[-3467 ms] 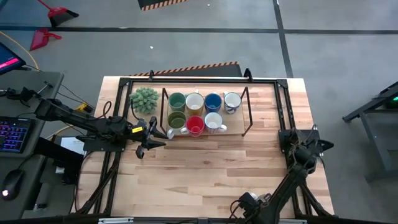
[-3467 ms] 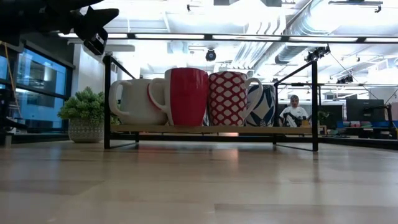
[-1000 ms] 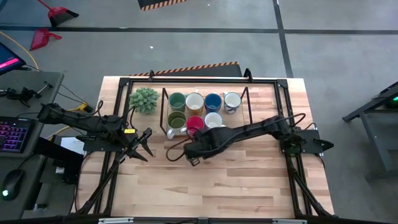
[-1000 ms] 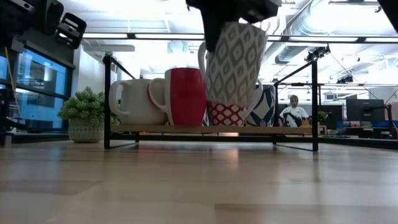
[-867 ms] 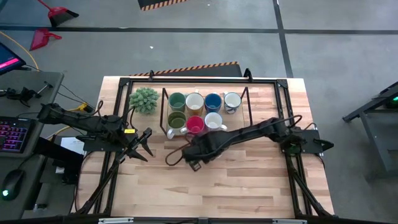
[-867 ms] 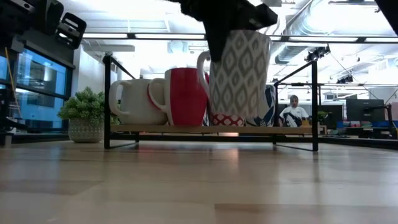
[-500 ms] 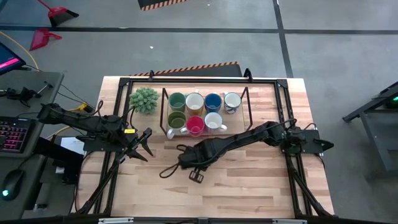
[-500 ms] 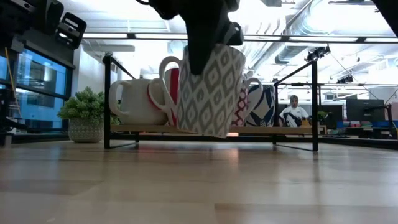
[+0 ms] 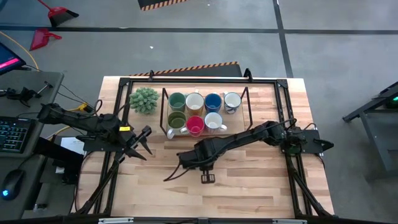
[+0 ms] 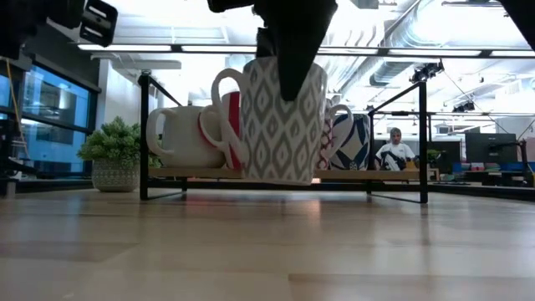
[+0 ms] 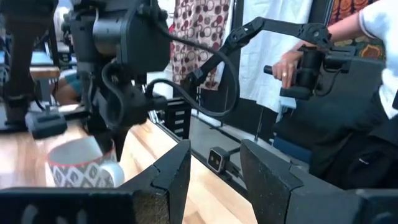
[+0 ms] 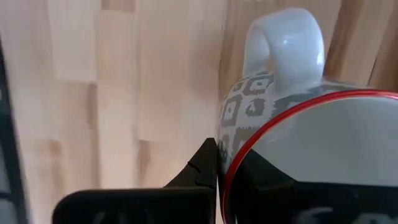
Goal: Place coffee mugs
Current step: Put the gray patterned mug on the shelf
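Observation:
A grey-and-white patterned coffee mug [image 10: 280,125] with a red rim hangs over the middle of the table, and my right gripper [image 12: 227,168] is shut on it from above. In the high view the right arm [image 9: 236,142] hides it. Seven more coffee mugs [image 9: 194,112] stand upright on the wooden shelf of a black wire rack [image 9: 247,112] at the far side. My left gripper [image 9: 144,140] waits open at the table's left edge, its fingers [image 11: 177,177] around nothing. My right gripper pinches the mug's wall at the rim [image 12: 225,186], a little way round from the handle [image 12: 283,43], with one finger [image 12: 202,165] outside and one inside. The fingers point down. The mug hangs upright below them, its base [image 10: 280,179] clear of the table.
A spiky green potted plant [image 9: 144,99] stands left of the rack. Black frame bars [image 9: 199,81] run along the table's far side and down both sides. Bare wood [image 9: 205,196] lies near the front edge. Beyond the table a person's hand [image 11: 286,68] grips a control arm.
My right gripper has come down and toward the table's near edge with the patterned mug, rolling about its own axis. The mug sank from above the rack's mugs to just over the table, tipped midway, and hangs upright again. My left gripper tipped slightly.

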`<act>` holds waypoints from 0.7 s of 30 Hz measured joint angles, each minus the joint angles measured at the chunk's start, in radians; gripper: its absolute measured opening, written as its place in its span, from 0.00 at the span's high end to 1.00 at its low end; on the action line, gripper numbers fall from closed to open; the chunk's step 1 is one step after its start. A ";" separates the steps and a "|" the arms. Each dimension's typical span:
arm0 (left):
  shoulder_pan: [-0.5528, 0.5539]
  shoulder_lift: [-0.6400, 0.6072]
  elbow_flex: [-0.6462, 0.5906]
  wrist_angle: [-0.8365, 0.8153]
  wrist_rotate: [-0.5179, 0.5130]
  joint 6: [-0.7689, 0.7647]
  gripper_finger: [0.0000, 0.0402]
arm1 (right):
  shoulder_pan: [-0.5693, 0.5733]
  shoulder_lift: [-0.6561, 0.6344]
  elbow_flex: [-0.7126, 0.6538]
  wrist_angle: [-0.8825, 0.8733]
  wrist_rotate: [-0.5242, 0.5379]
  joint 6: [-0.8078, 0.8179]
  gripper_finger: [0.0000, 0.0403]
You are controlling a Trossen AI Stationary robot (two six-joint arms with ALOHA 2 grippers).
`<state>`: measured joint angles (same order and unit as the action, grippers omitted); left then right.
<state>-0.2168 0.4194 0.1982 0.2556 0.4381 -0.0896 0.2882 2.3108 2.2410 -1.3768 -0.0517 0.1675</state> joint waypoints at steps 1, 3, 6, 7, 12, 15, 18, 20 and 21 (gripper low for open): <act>0.000 0.000 0.000 0.006 0.000 0.009 0.68 | 0.000 0.000 0.000 -0.003 0.011 -0.039 1.00; 0.000 0.000 0.000 0.019 -0.001 0.014 0.68 | 0.000 0.000 0.000 -0.020 0.035 -0.117 1.00; 0.000 0.000 0.000 0.048 -0.003 0.014 0.68 | -0.002 0.000 0.000 -0.061 0.055 -0.230 1.00; 0.000 0.000 0.000 0.053 -0.003 0.014 0.68 | -0.002 0.000 0.000 -0.073 0.062 -0.267 1.00; 0.000 0.000 0.000 0.058 -0.003 0.013 0.68 | -0.002 0.000 0.000 -0.068 0.096 -0.402 1.00; 0.000 0.000 0.000 0.058 -0.003 0.013 0.68 | 0.000 0.000 0.000 -0.061 0.105 -0.454 1.00; 0.000 0.000 0.000 0.058 -0.003 0.001 0.68 | 0.003 0.007 0.000 -0.055 0.111 -0.486 1.00; 0.000 0.000 0.000 0.058 -0.007 -0.015 0.68 | 0.005 0.016 -0.001 -0.053 0.129 -0.487 1.00; 0.000 0.000 0.000 0.058 -0.007 -0.021 0.68 | 0.005 0.019 -0.001 -0.048 0.133 -0.491 1.00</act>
<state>-0.2165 0.4197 0.1982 0.3134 0.4313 -0.1109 0.2935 2.3300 2.2402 -1.4248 0.0808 -0.3231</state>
